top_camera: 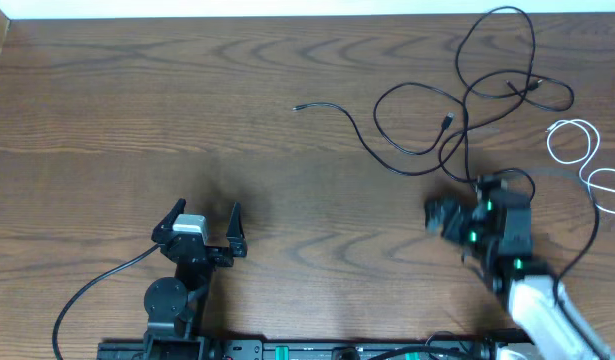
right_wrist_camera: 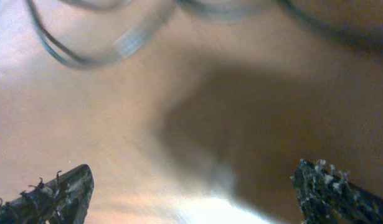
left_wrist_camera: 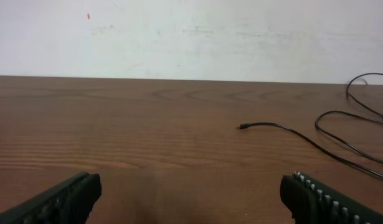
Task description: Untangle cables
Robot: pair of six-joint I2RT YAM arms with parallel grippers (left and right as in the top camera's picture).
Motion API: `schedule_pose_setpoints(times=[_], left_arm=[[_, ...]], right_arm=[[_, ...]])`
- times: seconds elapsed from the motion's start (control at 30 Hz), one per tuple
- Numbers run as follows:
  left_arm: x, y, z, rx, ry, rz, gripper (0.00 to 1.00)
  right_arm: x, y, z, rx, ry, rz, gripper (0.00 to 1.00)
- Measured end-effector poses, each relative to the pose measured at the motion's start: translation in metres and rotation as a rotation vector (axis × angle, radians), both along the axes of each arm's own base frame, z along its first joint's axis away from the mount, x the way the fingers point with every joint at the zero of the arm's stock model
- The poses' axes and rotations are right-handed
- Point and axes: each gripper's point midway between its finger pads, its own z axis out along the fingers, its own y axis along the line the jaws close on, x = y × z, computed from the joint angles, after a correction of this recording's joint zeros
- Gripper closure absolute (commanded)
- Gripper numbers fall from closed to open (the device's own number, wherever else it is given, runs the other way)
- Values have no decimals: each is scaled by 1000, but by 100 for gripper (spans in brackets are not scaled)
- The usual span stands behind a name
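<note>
Brown wood table (top_camera: 107, 110); I see the black cables (top_camera: 469, 97) tangled toward its far right corner.
Overhead: the tangle lies close to the far edge, with the white cable (top_camera: 573, 122) beside it at the right edge. Bare wood spans the left half. My left gripper (top_camera: 205, 207) sits spread open near the front edge, and my right gripper (top_camera: 457, 205) sits just below the tangle. Left wrist: fingers wide apart, one black plug end (left_wrist_camera: 241, 127) ahead on bare wood. Right wrist: blurred, fingers wide apart, cable loops (right_wrist_camera: 85, 56) beyond them.

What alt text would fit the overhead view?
Tangled black cables loop across the upper right of a wooden table, a white cable coiled at the right edge. The right gripper sits open below the tangle, the left gripper open at lower left.
</note>
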Motion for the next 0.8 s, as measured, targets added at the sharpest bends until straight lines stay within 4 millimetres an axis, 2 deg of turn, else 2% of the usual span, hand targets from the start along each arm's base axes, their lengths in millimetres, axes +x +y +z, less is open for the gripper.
schedule_pose_setpoints(times=[0.2,0.53,0.67,0.8], left_arm=[[0,1,0,0,1,4,2],[0,1,0,1,1,6,2],[0,1,0,1,1,7,2],[0,1,0,1,1,7,2]], right_arm=[[-16,-16,-2,-8,-73,-125,1],[-33,-23,3,5,-106,-182,1],[-26,-23,26,16,-223,-179,1],[-12,-26,73,-37,-453,-144,1]])
